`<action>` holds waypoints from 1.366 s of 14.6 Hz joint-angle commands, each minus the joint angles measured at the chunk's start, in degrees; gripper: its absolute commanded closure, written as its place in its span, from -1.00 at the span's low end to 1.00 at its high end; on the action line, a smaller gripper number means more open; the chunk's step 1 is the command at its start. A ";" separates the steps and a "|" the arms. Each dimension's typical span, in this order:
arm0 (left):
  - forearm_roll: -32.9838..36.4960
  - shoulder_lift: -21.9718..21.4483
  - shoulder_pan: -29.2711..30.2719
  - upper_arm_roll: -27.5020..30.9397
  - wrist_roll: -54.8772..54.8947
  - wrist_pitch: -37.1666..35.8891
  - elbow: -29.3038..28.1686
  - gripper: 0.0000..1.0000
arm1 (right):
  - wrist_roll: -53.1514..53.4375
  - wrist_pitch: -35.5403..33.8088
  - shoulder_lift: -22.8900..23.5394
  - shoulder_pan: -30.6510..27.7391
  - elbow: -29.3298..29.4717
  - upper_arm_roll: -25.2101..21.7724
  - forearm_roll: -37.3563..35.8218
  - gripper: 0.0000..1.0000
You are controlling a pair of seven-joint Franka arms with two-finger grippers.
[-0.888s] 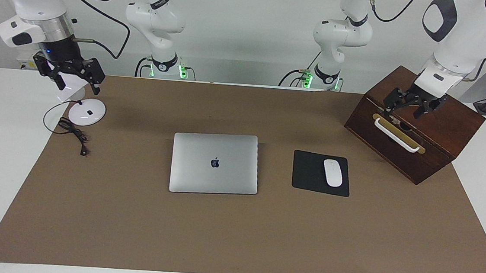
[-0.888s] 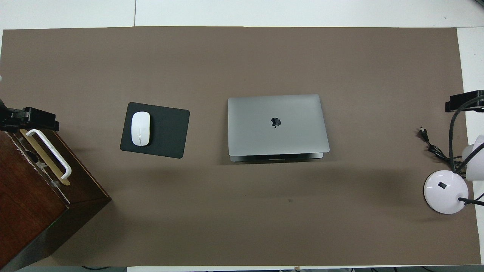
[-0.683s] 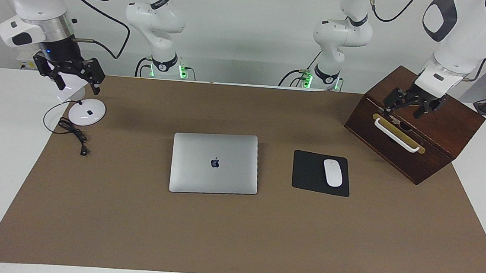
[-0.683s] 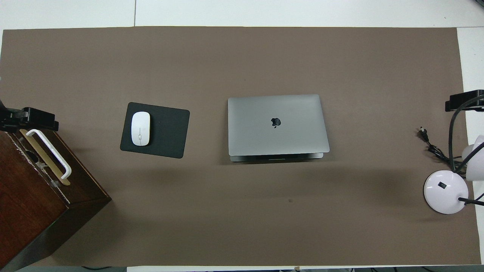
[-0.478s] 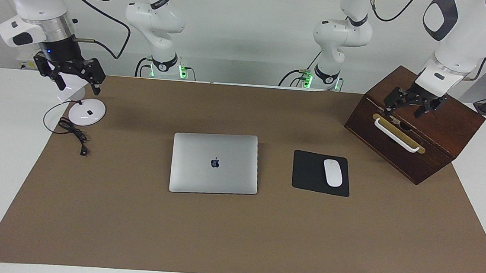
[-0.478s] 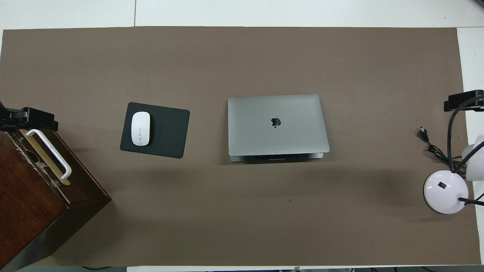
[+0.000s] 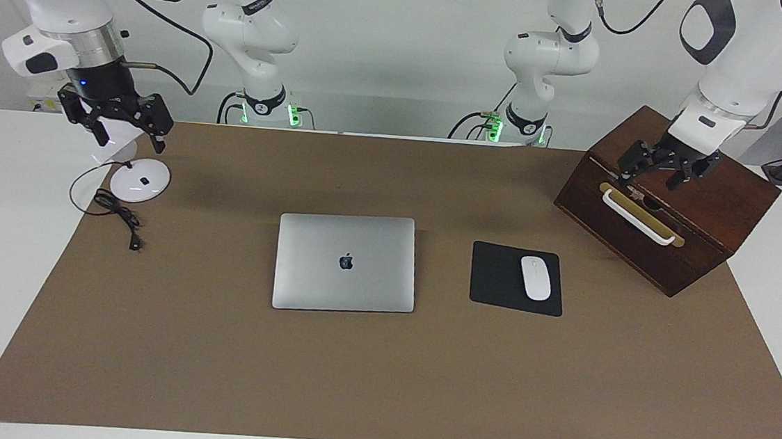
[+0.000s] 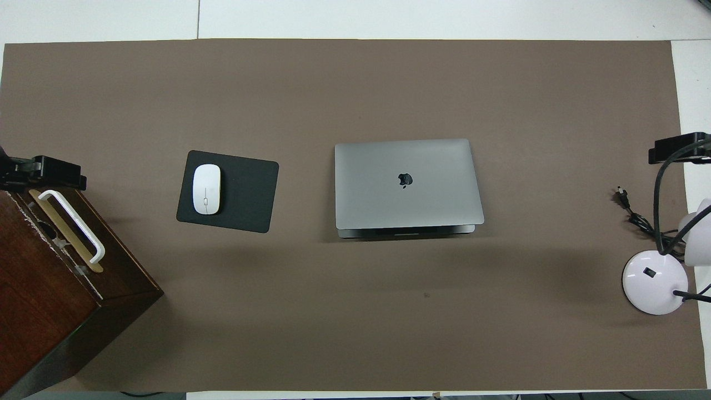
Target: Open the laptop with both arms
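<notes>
We find the laptop slightly open at the centre of the frame on the tabletop, beside the mouse pad. The left gripper hangs at upper right over the wooden box, fingers spread wide. The right gripper hangs at upper left over the lamp, fingers likewise spread.

Bright, even light falls from above, and both views are sharp. Soft, faint shadows lie on the brown mat beside the laptop. No glare shows.
</notes>
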 commanded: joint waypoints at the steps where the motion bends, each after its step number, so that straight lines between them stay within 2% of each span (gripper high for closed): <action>1: -0.66 -0.77 -0.30 0.12 -0.88 0.28 -0.32 -1.00 | -0.34 1.37 -0.66 -0.22 -0.70 0.27 0.17 -1.00; 2: -0.66 -0.85 -0.13 0.12 -0.88 0.37 -0.32 -1.00 | -0.25 1.37 -0.66 -0.22 -0.70 0.36 0.17 -1.00; 3: -0.66 -0.85 -0.22 0.21 -1.05 0.46 -0.23 -0.72 | -0.25 1.46 -0.66 -0.22 -0.70 0.36 0.17 -1.00; 5: -0.66 -0.85 -0.04 0.21 -1.14 0.46 -0.14 0.95 | -0.25 1.46 -0.66 -0.22 -0.61 0.53 0.17 -1.00; 6: -0.66 -0.85 0.05 0.21 -1.14 0.37 -0.14 1.00 | -0.25 1.46 -0.66 -0.14 -0.70 0.53 0.17 -1.00; 15: -0.84 -1.20 0.22 0.03 -0.53 0.72 -0.67 1.00 | -0.43 2.34 -0.48 -0.14 -0.35 0.53 0.79 -1.00; 20: -1.98 -2.52 -1.18 -0.06 0.17 4.84 -3.82 1.00 | -0.34 3.57 -0.31 -0.14 -0.87 0.53 0.87 -1.00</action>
